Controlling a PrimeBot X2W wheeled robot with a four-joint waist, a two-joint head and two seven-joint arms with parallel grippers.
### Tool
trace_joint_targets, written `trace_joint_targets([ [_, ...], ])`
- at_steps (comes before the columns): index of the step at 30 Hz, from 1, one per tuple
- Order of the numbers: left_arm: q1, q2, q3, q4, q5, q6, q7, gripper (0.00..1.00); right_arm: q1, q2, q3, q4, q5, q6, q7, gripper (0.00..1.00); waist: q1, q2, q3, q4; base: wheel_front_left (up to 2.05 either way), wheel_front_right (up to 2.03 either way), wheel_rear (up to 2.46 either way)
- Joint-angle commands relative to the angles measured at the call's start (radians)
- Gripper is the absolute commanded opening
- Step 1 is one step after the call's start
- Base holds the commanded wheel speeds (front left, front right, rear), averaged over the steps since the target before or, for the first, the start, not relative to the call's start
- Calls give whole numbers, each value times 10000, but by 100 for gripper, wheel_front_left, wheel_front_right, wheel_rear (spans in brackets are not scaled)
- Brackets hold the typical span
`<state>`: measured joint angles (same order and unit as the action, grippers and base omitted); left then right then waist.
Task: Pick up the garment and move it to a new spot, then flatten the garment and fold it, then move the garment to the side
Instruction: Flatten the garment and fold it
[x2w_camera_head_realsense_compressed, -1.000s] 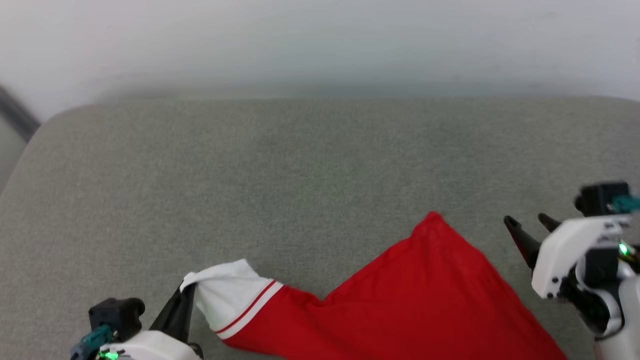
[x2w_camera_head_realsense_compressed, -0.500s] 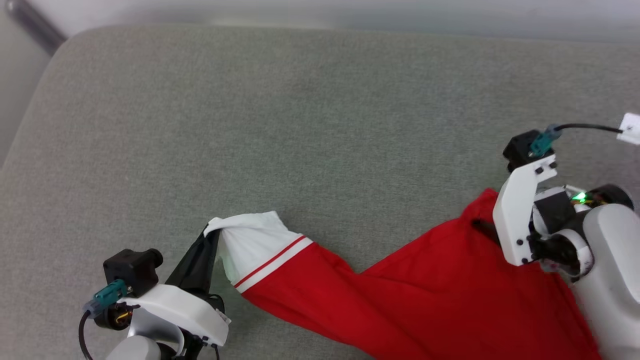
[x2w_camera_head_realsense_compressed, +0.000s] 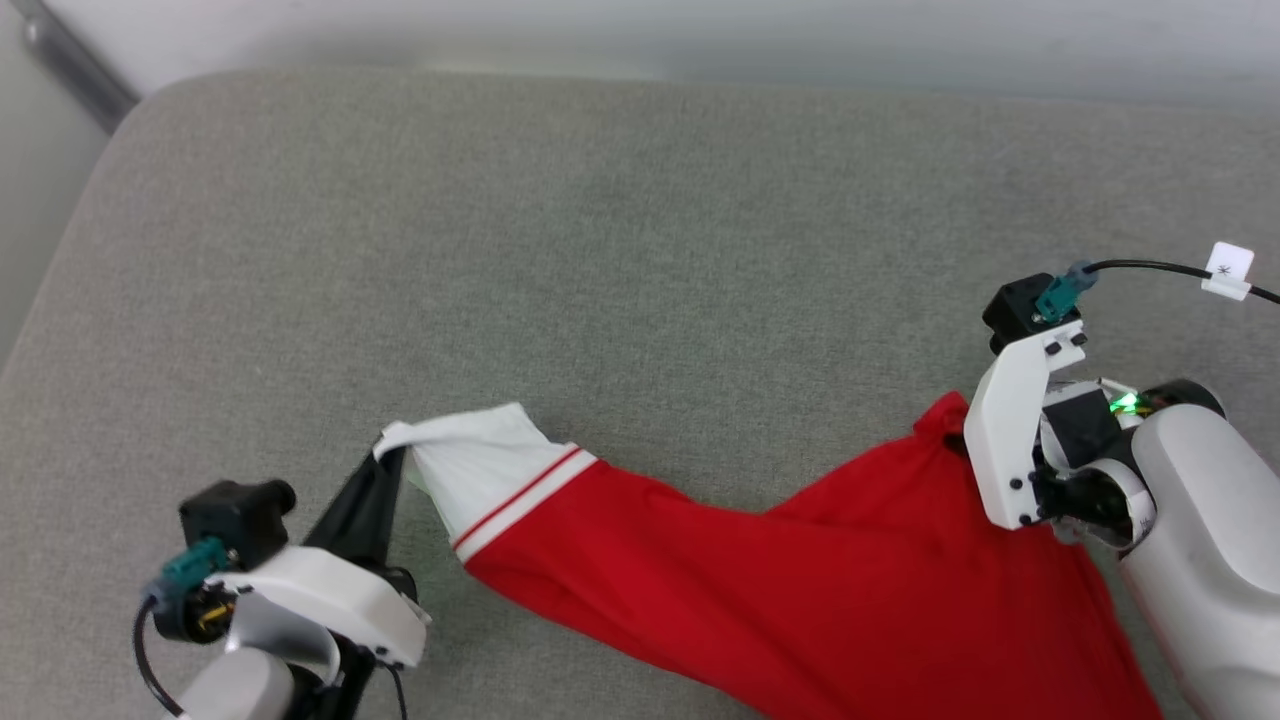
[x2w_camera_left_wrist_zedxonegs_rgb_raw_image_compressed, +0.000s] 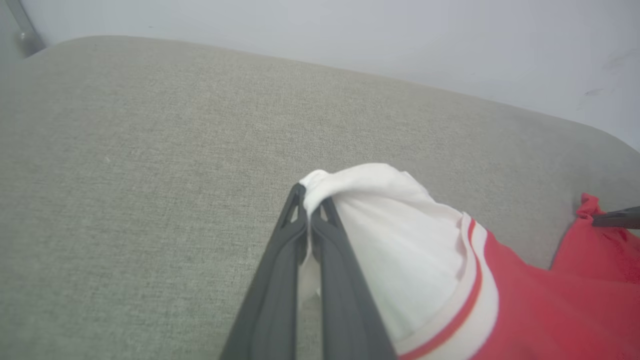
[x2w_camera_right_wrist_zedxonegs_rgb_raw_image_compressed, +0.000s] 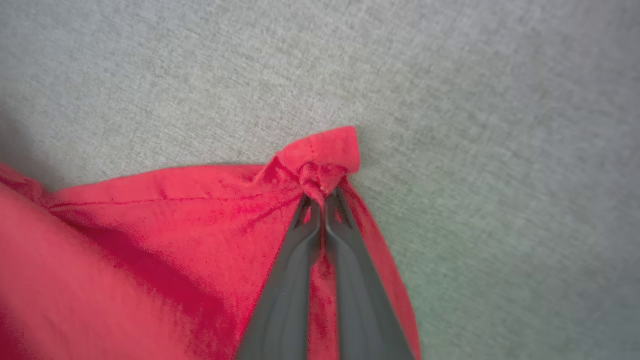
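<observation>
Both pincers are clamped shut: my left pincer (x2w_camera_left_wrist_zedxonegs_rgb_raw_image_compressed: 310, 202) on the white sleeve (x2w_camera_left_wrist_zedxonegs_rgb_raw_image_compressed: 400, 240) of the garment (x2w_camera_head_realsense_compressed: 760, 590), my right pincer (x2w_camera_right_wrist_zedxonegs_rgb_raw_image_compressed: 322, 200) on a red corner. It sags between them on the grey cushion (x2w_camera_head_realsense_compressed: 600, 250). I judge this is flattening; next, pull apart evenly. The cable tag (x2w_camera_head_realsense_compressed: 1228, 270) has a mark I can't read.

- The grey cushion (x2w_camera_head_realsense_compressed: 600, 250) lies bare across the upper and middle frame of the head view, leaving wide room to pass.
- The garment (x2w_camera_head_realsense_compressed: 750, 590) spans the lower frame, strung between the left gripper (x2w_camera_head_realsense_compressed: 388, 460) and the right gripper (x2w_camera_right_wrist_zedxonegs_rgb_raw_image_compressed: 322, 197), and bars the low way between them.
- A pale wall (x2w_camera_head_realsense_compressed: 700, 30) bounds the top edge, and a black cable (x2w_camera_head_realsense_compressed: 1150, 267) crosses the right edge.
</observation>
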<state>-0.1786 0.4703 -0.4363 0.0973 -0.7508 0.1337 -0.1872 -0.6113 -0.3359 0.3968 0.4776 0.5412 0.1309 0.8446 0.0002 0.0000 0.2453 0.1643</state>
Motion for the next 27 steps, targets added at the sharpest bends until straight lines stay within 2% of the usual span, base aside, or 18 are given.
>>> trace_joint_targets([
  [1,-149,57,64,-19,17,44,-19,0,-190,-15,6,10,-131,-4,-84,0,-2,0,-242,-148,0,0,0],
  [7,-1738,456,365,277,-5,-276,439,0,-977,55,-782,423,-899,-5,-1399,0,-2,0,-942,-549,0,0,0],
  [11,-2827,424,504,819,55,-336,617,0,-1406,253,-1226,639,-1299,-7,-1945,0,-2,0,-1113,-743,0,0,0],
  [15,-4576,328,558,1884,198,-533,766,0,-2227,504,-1952,997,-1820,-8,-2705,0,-2,0,-1112,-962,0,0,0],
  [25,-9223,283,656,4738,695,-1365,647,0,-5137,1246,-3807,1490,-3475,-11,-4909,0,-2,0,-188,-1325,0,0,0],
  [27,-10126,426,612,5108,912,-1548,587,0,-5734,1339,-4132,1469,-3861,-11,-5304,0,-2,0,124,-1354,0,0,0],
])
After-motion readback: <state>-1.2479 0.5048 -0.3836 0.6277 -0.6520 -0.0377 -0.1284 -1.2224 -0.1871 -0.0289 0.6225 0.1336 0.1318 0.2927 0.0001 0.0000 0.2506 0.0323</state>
